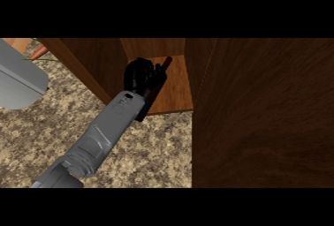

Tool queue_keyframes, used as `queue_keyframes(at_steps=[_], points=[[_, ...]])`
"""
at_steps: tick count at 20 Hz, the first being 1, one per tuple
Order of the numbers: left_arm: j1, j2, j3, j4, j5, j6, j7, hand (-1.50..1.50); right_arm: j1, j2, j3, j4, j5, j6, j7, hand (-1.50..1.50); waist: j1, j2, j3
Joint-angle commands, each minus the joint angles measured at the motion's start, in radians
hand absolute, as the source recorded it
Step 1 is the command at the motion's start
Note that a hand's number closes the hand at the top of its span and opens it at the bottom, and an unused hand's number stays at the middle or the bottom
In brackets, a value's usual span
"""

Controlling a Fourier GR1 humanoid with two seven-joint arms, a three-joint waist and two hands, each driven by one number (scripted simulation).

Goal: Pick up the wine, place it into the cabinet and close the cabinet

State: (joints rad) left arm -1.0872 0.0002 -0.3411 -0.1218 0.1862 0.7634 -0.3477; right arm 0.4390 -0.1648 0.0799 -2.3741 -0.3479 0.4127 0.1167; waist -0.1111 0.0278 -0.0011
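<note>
The wine bottle [160, 73] is dark with a reddish neck and is tilted, its neck pointing into the open cabinet. Its base sticks out past the front edge of the shelf. My right hand [139, 74] is shut round the bottle's middle and hides most of it, above the cabinet's light wooden shelf [177, 90]. The right forearm [108, 130] reaches up from the lower left. Of the left arm only a grey forearm [18, 79] shows at the upper left edge; its hand is out of view.
The cabinet's dark wooden door [261, 114] stands open and fills the right half of the view. The cabinet's left wall [91, 62] rises beside my hand. A speckled stone counter [157, 150] lies below. Something orange and green [39, 52] shows at the top left.
</note>
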Motion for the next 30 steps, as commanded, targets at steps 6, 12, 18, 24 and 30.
queue_keyframes(at_steps=[6,12,18,24,30], points=[[-0.039,0.0,-0.043,-0.019,-0.021,0.046,0.084,1.5,0.039,-0.012,0.003,-0.092,-0.112,0.022,0.018,-1.5,-0.026,0.001,0.0],[-0.068,0.0,-0.078,-0.005,-0.027,0.042,0.184,1.5,-0.033,0.004,0.016,-0.008,-0.071,0.018,-0.006,-1.5,-0.028,0.009,0.0],[-0.092,0.0,-0.146,0.047,-0.08,0.127,0.308,1.5,-0.015,-0.03,-0.024,-0.018,-0.122,0.044,-0.001,-1.5,-0.047,0.01,0.002],[-0.082,0.0,-0.183,0.043,-0.112,0.163,0.345,-1.5,-0.006,-0.025,0.009,-0.079,-0.116,0.023,0.035,-1.5,-0.044,0.008,0.0],[-0.076,0.0,-0.218,0.094,-0.154,0.139,0.382,-1.5,-0.001,-0.034,-0.031,-0.031,-0.122,0.035,-0.001,-1.5,-0.027,0.009,0.001]])
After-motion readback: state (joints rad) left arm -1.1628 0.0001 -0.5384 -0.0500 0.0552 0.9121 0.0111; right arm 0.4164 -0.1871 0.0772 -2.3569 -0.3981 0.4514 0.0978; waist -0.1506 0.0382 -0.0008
